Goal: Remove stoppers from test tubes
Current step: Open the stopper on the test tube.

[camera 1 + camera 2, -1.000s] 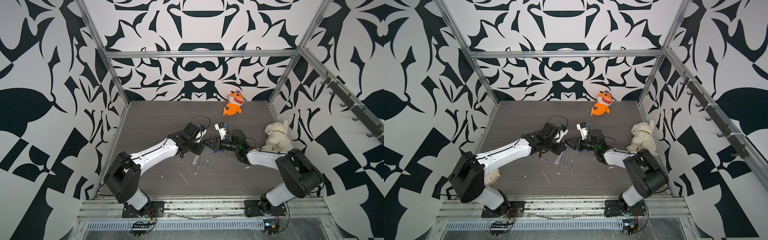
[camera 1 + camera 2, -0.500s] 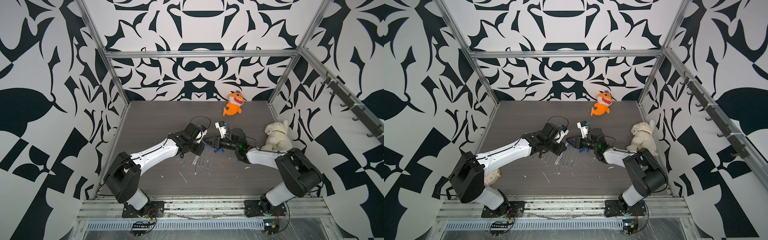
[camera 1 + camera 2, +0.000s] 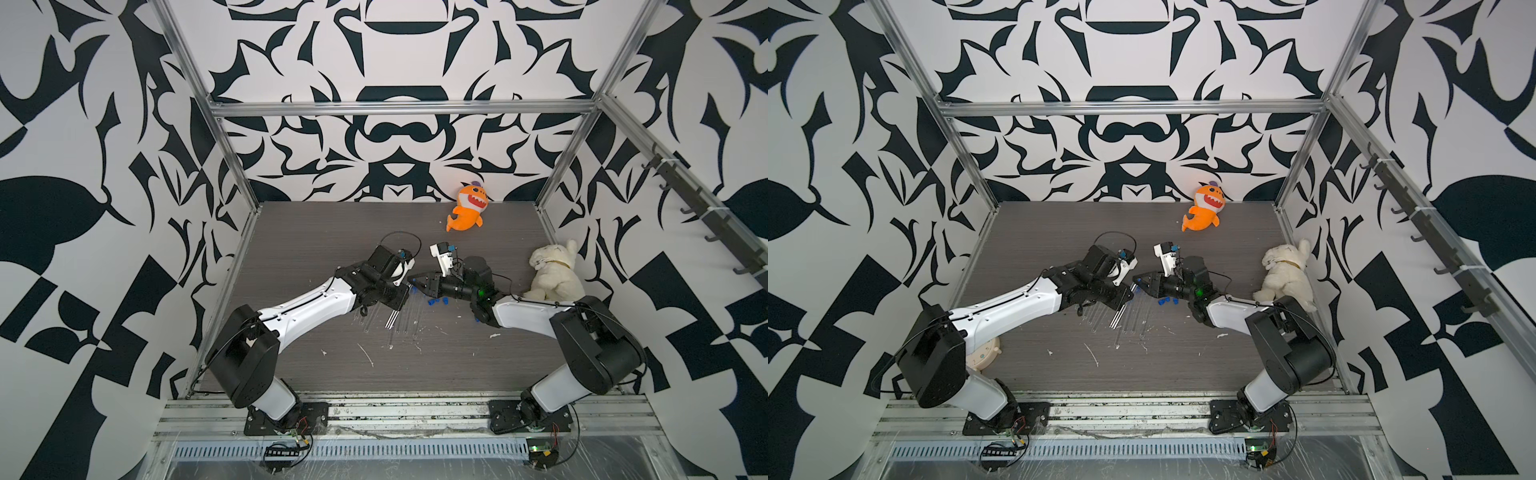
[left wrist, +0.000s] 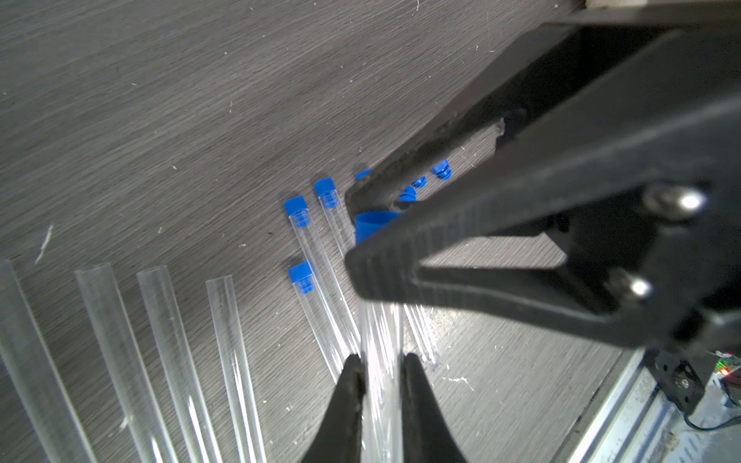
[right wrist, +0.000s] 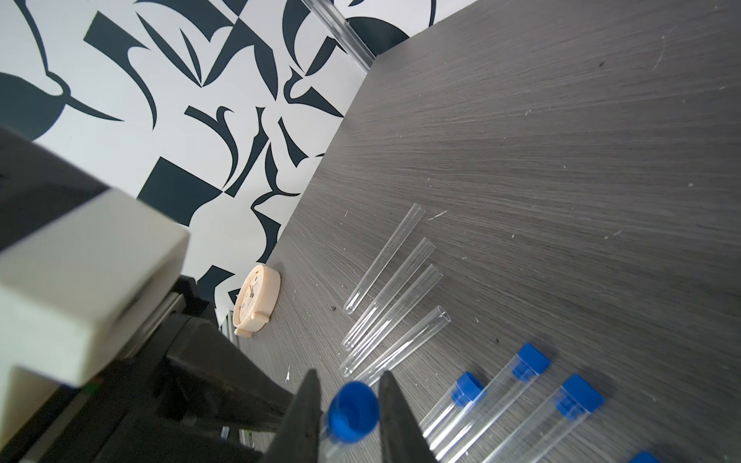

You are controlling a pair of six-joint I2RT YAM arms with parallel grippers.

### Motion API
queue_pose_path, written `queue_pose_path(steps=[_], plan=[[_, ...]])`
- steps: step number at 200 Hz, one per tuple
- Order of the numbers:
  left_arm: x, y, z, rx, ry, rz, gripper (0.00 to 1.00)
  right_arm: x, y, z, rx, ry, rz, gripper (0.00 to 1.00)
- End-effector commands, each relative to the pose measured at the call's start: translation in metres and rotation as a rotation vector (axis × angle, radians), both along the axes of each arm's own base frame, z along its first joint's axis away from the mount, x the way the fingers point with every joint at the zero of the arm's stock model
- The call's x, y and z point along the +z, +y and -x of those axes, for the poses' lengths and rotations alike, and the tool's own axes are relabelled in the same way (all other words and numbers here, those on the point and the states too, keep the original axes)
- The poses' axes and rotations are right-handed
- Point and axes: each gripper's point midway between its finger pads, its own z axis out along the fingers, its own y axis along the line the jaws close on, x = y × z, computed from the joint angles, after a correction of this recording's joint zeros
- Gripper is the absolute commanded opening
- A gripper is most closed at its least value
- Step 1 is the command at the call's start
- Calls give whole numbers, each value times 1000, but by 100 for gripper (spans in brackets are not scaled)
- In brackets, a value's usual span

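In the left wrist view my left gripper (image 4: pixel 381 362) is shut on a clear test tube (image 4: pixel 381 332), held above the table. The tube's blue stopper (image 4: pixel 373 226) sits between the two black fingers of my right gripper (image 4: pixel 352 228). The right wrist view shows that stopper (image 5: pixel 353 417) with my right gripper (image 5: pixel 349 375) closed on its sides. In both top views the left gripper (image 3: pixel 400 301) (image 3: pixel 1121 297) and the right gripper (image 3: pixel 413 282) (image 3: pixel 1136 282) meet at mid-table. Four stoppered tubes (image 4: pixel 308 240) lie beside them. Several open tubes (image 5: pixel 385 256) lie further left.
Loose blue stoppers (image 3: pixel 436 300) lie under the right wrist. An orange shark plush (image 3: pixel 467 208) sits at the back wall and a white plush (image 3: pixel 555 270) at the right wall. A small cream clock (image 3: pixel 986 353) stands at the left edge. White scratch marks (image 3: pixel 365 353) dot the front.
My right gripper was already at the tube in my left gripper, and has moved only slightly right and toward the back wall. The left arm has stayed put.
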Motion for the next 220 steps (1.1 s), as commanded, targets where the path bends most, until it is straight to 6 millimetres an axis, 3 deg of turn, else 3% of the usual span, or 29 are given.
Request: queue_pose_path(steps=[1, 66, 117, 150, 220], plan=[[4, 1, 4, -16, -14, 6, 0, 27, 8, -6, 14, -83, -44, 17], [-9, 5, 4, -11, 2, -43, 0, 34, 6, -8, -1, -94, -52, 0], [-14, 9, 6, -11, 5, -62, 0, 37, 1, -13, -47, -99, -39, 0], [-20, 8, 8, -16, 20, -73, 0, 35, -6, -26, -100, -49, -50, 0], [-32, 11, 11, -23, 41, -109, 0, 55, -21, -43, -172, -28, -139, 0]])
